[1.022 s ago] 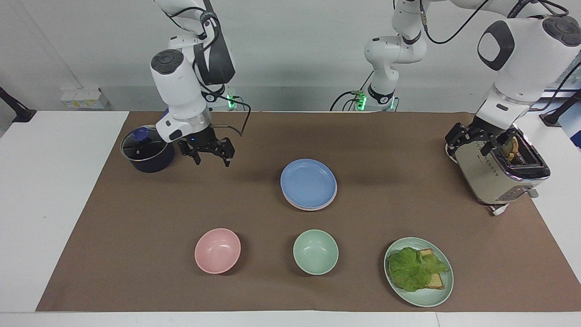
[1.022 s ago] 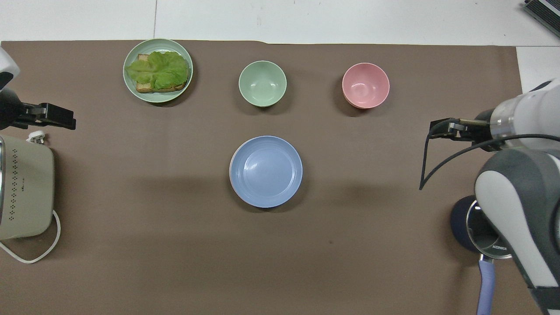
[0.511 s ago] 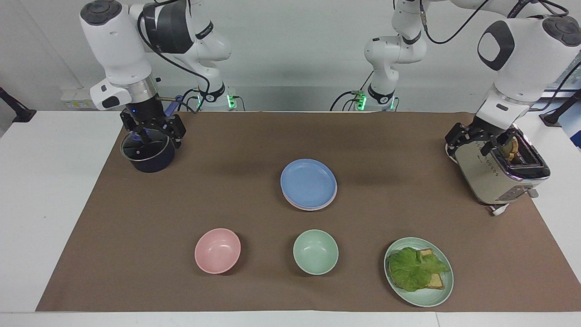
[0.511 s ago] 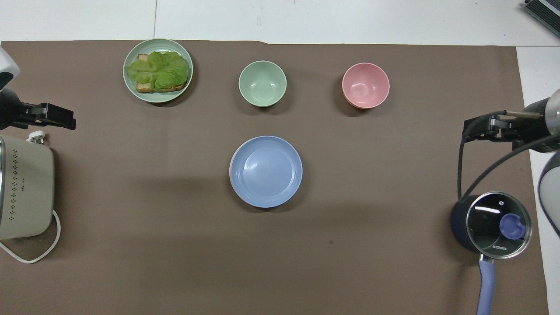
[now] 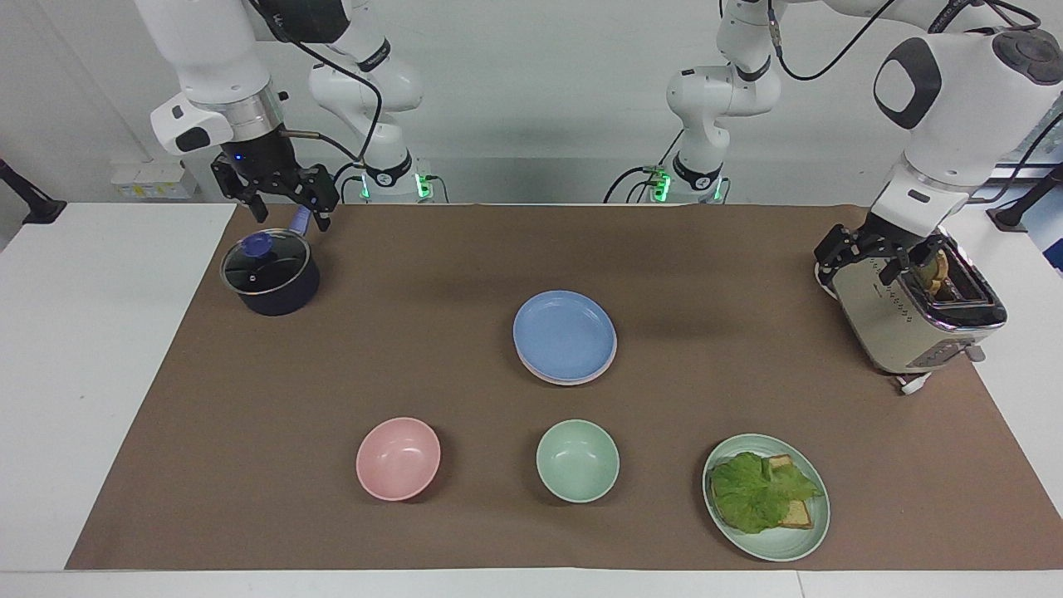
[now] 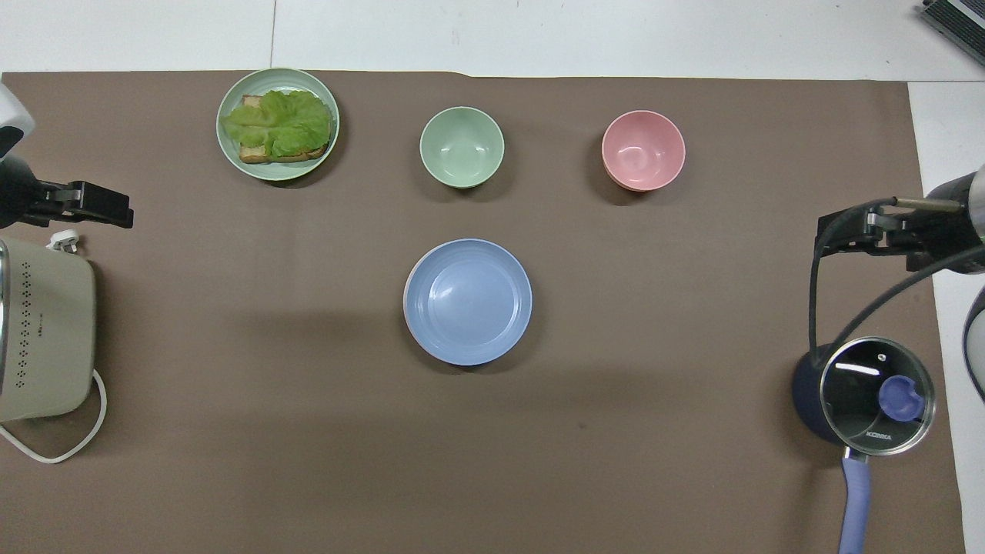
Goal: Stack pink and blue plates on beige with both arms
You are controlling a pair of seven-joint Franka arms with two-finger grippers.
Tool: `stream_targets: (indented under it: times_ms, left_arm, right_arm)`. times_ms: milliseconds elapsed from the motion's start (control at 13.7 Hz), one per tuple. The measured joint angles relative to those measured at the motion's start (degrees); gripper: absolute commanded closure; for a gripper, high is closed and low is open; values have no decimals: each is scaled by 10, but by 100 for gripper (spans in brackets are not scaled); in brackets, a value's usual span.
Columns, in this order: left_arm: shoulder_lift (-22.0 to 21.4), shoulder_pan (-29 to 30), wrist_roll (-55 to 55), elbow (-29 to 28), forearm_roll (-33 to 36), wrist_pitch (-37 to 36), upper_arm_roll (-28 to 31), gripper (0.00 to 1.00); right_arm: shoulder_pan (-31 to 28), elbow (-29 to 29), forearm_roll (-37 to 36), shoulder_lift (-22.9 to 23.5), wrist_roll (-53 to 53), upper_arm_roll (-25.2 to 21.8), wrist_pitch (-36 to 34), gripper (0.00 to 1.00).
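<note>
Facing view. Blue plate [image 5: 565, 334] lay at the middle of the brown mat [image 5: 249, 399], topmost of a stack; a pale pink rim [image 5: 573, 379] showed just under its edge. No beige plate could be made out beneath. Pink bowl [image 5: 399, 458] and green bowl [image 5: 577, 459], both empty, stood farther from the robots. Green plate [image 5: 776, 544] carried lettuce [image 5: 756, 492] over bread [image 5: 793, 515]. A dark pot [image 5: 270, 274] under a glass lid sat at the right arm's end, its contents not discernible. A toaster [image 5: 913, 320] at the left arm's end held toast in one slot. Right gripper [image 5: 278, 199] hung above the pot, jaws spread, holding nothing. Left gripper [image 5: 872, 253] hung over the toaster, jaws spread, empty.

Overhead view. Blue plate [image 6: 468, 302] was empty, centred on the mat. Bowls [image 6: 462, 146] [image 6: 643, 150] were empty. Left gripper [image 6: 85, 204] and right gripper [image 6: 862, 231] stood at the mat's ends, well apart from the stack.
</note>
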Motion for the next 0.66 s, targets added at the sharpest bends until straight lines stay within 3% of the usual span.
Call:
stream_targets:
  times_ms: [657]
  left_arm:
    - [0, 0, 0, 0, 0, 0, 0, 0]
  right_arm:
    - [0, -3, 1, 0, -25, -2, -3, 0]
